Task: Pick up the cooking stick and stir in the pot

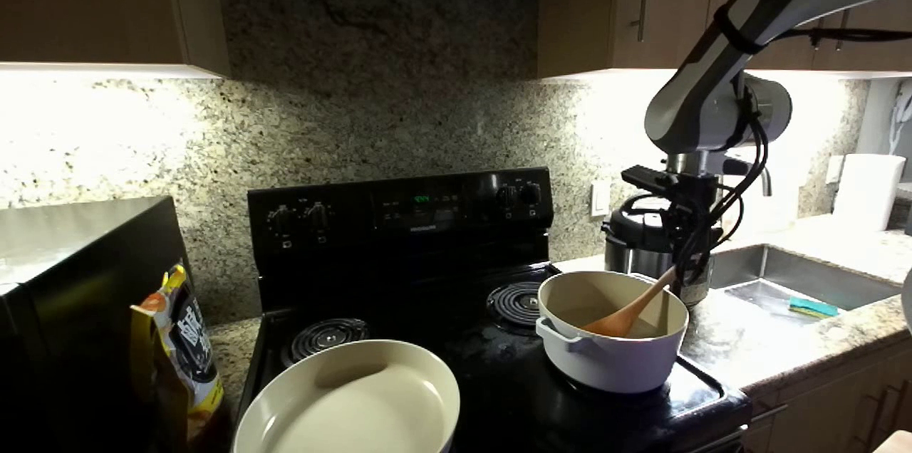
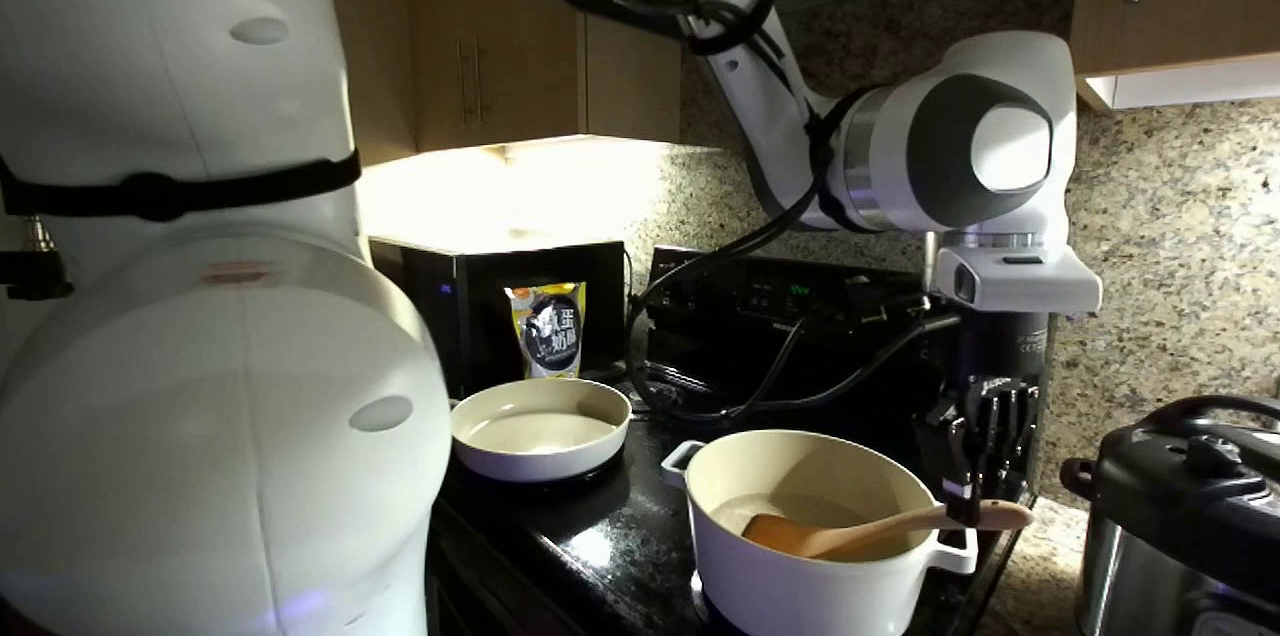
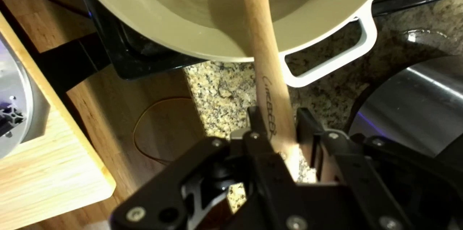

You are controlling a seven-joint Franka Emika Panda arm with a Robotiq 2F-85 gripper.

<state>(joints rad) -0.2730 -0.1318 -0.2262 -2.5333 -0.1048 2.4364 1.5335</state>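
The cooking stick, a light-brown wooden spoon, leans in the white pot; both show in an exterior view too, spoon and pot. Its broad head lies inside the pot on the tan-brown bottom, and its handle crosses the rim near a pot handle. My gripper is just outside the rim, pointing down, with its fingers around the handle. In the wrist view, the spoon handle runs between the two fingertips, close against both. The spoon's handle end is partly hidden by the gripper.
A silver-and-black cooker stands beside the gripper. A shallow cream pan sits on the stove left of the pot. A bag stands against the microwave. A sink with a green sponge is at the right.
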